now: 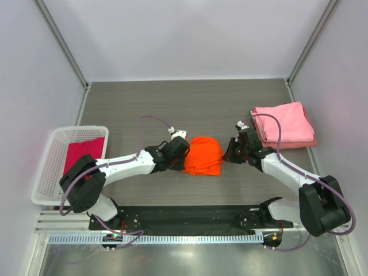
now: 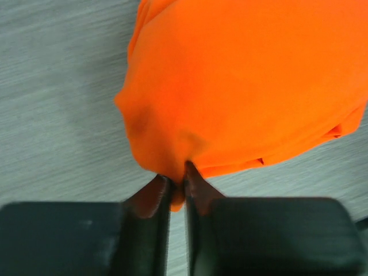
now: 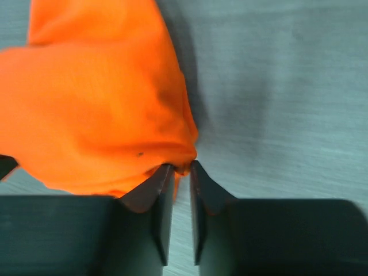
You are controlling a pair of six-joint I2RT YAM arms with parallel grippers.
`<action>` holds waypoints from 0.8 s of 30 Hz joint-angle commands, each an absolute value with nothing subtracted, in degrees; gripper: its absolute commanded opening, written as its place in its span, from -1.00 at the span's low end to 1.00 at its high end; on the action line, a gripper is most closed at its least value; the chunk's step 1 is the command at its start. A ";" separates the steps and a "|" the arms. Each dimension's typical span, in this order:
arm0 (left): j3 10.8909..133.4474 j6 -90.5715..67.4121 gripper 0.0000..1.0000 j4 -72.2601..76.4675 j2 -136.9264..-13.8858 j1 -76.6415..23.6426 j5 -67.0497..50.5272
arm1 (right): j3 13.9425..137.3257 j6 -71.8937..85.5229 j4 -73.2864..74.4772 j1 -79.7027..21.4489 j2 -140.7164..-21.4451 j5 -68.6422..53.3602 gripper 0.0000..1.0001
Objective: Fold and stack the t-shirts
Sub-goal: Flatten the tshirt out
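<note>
The left claw (image 2: 177, 183) is nearly closed, and between its two dark fingers (image 2: 150, 198) it pinches a small fold of the orange t-shirt (image 2: 247, 86). The cloth rises from the tips and spreads away from the claw in a rounded, loose mass. The right claw (image 3: 181, 168) is also narrow. A thin edge of the same orange cloth sits between its fingertips, and the rest of the shirt bulges to the left side of that wrist view.

In the top view, the two claws meet the orange t-shirt from opposite sides, the left claw at its left edge and the right claw at its right edge. The shirt is gathered in a compact bundle near the middle of the grey bench (image 1: 190, 106), between the two arms.

On the far right of the bench lie the pink t-shirts (image 1: 284, 123), folded and stacked one on another, just beside the right arm. At the left edge stands a white lattice basket (image 1: 43, 172), and a crimson t-shirt (image 1: 83, 152) lies inside it, well apart from the orange one.
</note>
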State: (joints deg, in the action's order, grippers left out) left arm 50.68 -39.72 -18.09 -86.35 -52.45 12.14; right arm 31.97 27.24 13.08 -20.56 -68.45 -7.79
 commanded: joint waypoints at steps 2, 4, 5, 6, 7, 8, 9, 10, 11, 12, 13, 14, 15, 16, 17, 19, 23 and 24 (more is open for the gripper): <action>55.89 -39.03 -0.92 -18.89 -86.49 -51.24 16.08 | 39.80 26.46 8.17 -21.09 -70.92 -6.68 -0.79; 59.49 -38.06 -1.00 -23.61 -85.61 -50.80 19.85 | 43.67 25.93 9.31 -21.18 -71.11 -6.24 -0.97; 61.07 -36.75 -1.00 -25.38 -84.21 -50.63 21.34 | 46.55 25.32 10.10 -21.18 -70.84 -5.28 -0.97; 62.48 -36.39 -1.00 -27.40 -83.50 -50.63 23.01 | 48.06 24.96 11.67 -21.18 -70.49 -4.58 -0.97; 66.14 -35.78 -1.00 -31.69 -82.71 -50.62 26.42 | 49.56 24.53 12.47 -21.09 -69.53 -3.96 -0.98; 68.01 -35.08 -1.00 -33.64 -81.05 -50.62 27.59 | 51.22 24.26 13.52 -21.18 -69.00 -3.43 -0.98; 69.85 -33.50 -1.00 -35.66 -80.43 -50.62 28.55 | 54.63 23.47 15.54 -21.18 -68.47 -2.56 -0.98; 74.31 -32.88 -1.00 -39.86 -79.64 -50.62 30.39 | 56.49 23.12 16.69 -21.27 -67.25 -2.20 -0.97; 76.36 -32.26 -1.00 -41.64 -78.15 -50.54 30.93 | 58.34 22.77 17.66 -21.18 -66.71 -1.94 -0.97; 78.38 -31.30 -1.00 -43.40 -77.18 -50.54 31.29 | 61.84 22.42 19.58 -21.18 -66.01 -1.93 -0.98; 80.23 -30.85 -1.00 -46.20 -76.21 -50.54 31.46 | 63.44 22.15 20.38 -21.18 -65.31 -2.19 -0.98; 83.55 -30.59 -1.00 -47.62 -75.42 -50.62 31.29 | 66.42 21.89 21.17 -21.27 -63.74 -2.55 -0.98; 84.89 -30.41 -1.00 -48.94 -73.15 -50.71 31.03 | 67.84 21.80 22.57 -21.27 -62.76 -3.68 -0.98; 85.86 -30.32 -1.00 -50.96 -71.91 -50.71 30.68 | 68.98 21.62 23.28 -21.27 -61.88 -4.39 -0.98; 87.44 -30.32 -1.00 -51.76 -70.42 -50.71 29.02 | 70.13 21.53 23.90 -21.27 -59.61 -5.26 -0.98; 87.89 -30.58 -1.00 -53.17 -65.85 -50.71 26.47 | 73.03 21.53 26.10 -21.27 -57.32 -7.46 -0.97; 87.80 -31.64 -1.00 -54.57 -60.30 -50.71 18.56 | 77.51 21.80 30.93 -21.27 -53.44 -10.72 -0.98; 88.24 -31.81 -0.99 -55.10 -59.60 -50.63 17.15 | 77.78 21.80 32.24 -21.27 -52.05 -11.24 -0.97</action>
